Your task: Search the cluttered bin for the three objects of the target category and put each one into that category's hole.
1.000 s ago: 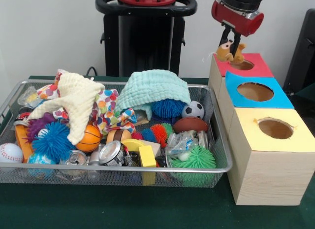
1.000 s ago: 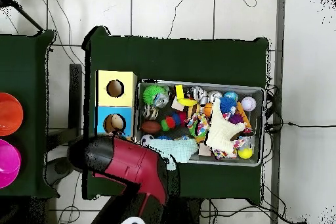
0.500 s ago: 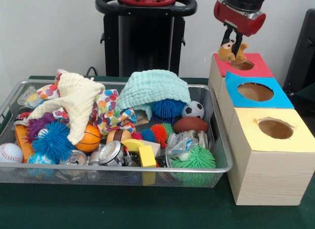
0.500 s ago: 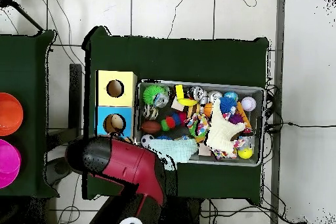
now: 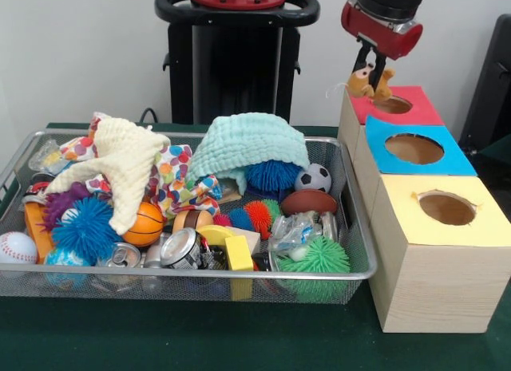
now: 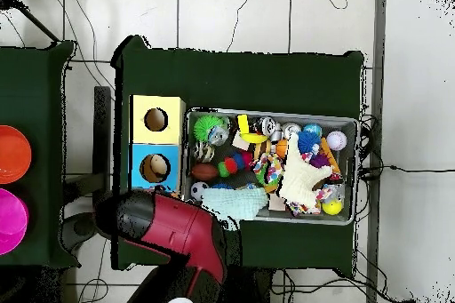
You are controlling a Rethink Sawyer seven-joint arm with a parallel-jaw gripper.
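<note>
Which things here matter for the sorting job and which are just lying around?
In the job: claw, the plush toy it holds, red-topped hole, wire bin.

Lying about: soccer ball, green spiky ball, baseball, cans, mint cloth.

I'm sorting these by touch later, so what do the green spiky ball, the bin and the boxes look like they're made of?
Green spiky ball: soft rubber, probably, with thin floppy spikes. Bin: shiny silver wire mesh, see-through walls. Boxes: pale wood or wood-grain board, with matte coloured tops.

Three holes [image 5: 414,148]; two cans [image 5: 181,248]; one bin [image 5: 361,251]
</note>
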